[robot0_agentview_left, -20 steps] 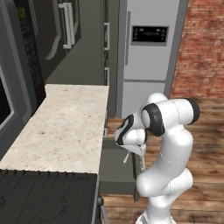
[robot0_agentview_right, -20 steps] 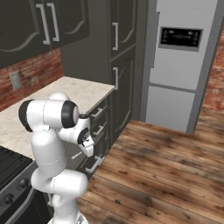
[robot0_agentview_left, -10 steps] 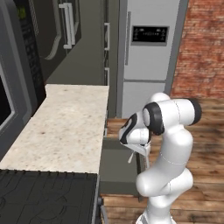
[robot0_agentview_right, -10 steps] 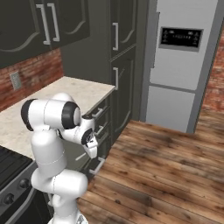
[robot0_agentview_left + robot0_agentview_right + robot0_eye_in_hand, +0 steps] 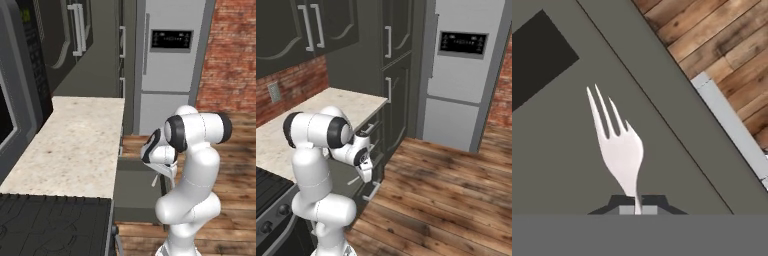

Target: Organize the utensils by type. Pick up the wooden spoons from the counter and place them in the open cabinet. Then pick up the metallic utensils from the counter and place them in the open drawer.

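My gripper (image 5: 637, 207) is shut on the neck of a silvery fork (image 5: 622, 150), whose tines point away from the hand. Below the fork lies the flat dark grey floor of the open drawer (image 5: 562, 165), with its silver handle (image 5: 732, 130) along the front panel. From the base, the gripper (image 5: 161, 172) hangs over the pulled-out drawer (image 5: 132, 187), just off the front edge of the beige speckled counter (image 5: 75, 145). From the other side, the gripper (image 5: 367, 172) sits above the same drawer (image 5: 343, 176). The wooden spoons are out of view.
A black stovetop (image 5: 50, 225) borders the counter's near end. The silver fridge (image 5: 170, 65) stands beyond the counter's far end. Dark wall cabinet doors (image 5: 311, 30) with bar handles hang above. Wooden floor (image 5: 446, 190) lies beside the drawer.
The hand has shifted slightly outward over the open drawer, with the fork still gripped. The base views have not shifted.
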You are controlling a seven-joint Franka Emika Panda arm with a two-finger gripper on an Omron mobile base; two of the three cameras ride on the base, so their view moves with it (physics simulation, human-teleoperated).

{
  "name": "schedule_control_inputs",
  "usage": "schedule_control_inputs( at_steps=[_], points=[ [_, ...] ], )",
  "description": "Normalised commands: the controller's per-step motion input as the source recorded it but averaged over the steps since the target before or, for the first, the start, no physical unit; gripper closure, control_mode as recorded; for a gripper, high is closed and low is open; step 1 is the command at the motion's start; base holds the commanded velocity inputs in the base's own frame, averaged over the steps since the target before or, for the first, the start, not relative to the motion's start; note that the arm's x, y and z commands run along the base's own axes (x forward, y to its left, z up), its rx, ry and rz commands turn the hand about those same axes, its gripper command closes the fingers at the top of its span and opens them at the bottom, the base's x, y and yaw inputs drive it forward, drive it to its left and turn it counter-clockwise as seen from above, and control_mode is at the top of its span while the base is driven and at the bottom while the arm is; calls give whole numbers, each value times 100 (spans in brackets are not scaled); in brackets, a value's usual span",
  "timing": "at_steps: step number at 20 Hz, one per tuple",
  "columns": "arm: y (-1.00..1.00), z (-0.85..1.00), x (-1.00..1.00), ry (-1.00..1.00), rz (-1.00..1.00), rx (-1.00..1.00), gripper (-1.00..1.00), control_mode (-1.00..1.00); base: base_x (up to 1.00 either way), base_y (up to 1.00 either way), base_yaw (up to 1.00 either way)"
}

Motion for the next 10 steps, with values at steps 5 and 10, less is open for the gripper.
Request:
schedule_control_inputs(
  at_steps=[5,10],
  points=[
    [-37,-50,-15,5,-1,0,100,-100,0,0,0],
    [-31,-52,-12,7,-2,-2,100,-100,0,0,0]
  ],
)
